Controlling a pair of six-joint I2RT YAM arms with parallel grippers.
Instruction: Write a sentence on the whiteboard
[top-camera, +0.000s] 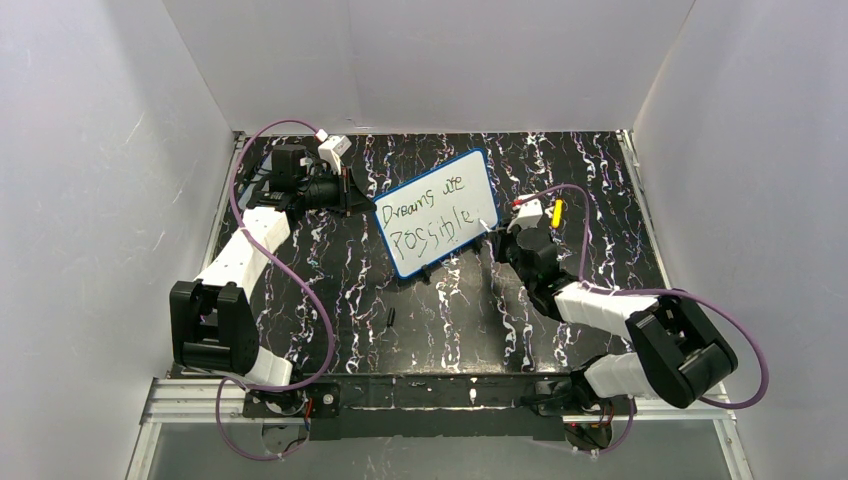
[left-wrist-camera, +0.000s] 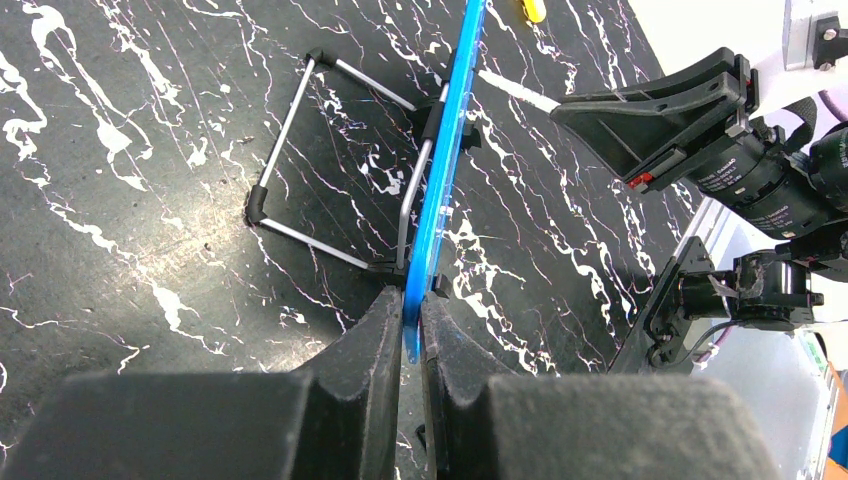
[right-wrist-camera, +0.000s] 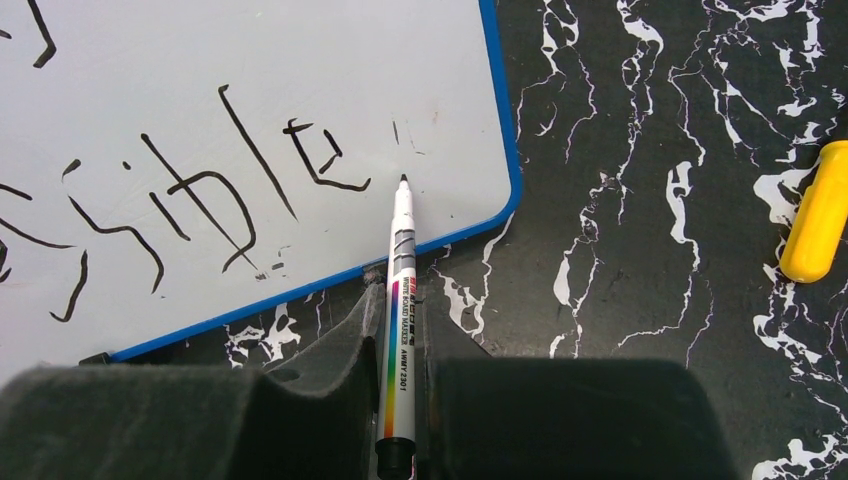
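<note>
The whiteboard (top-camera: 440, 215) with a blue rim stands tilted on its wire stand in the middle of the table. The sentence (top-camera: 430, 212) on it reads "Dreams are" over "Possible". My left gripper (left-wrist-camera: 411, 305) is shut on the whiteboard's blue edge (left-wrist-camera: 440, 190). My right gripper (right-wrist-camera: 400, 292) is shut on a white marker (right-wrist-camera: 401, 290), whose black tip rests at the board surface (right-wrist-camera: 200, 80) just right of the final "e" (right-wrist-camera: 318, 160). Both grippers also show in the top view, left (top-camera: 352, 190) and right (top-camera: 508, 232).
A yellow cylindrical object (right-wrist-camera: 815, 215) lies on the black marbled table right of the board, also in the top view (top-camera: 557, 211). A small black piece (top-camera: 391, 319) lies near the table's front middle. The wire stand (left-wrist-camera: 330, 160) sits behind the board. White walls enclose the table.
</note>
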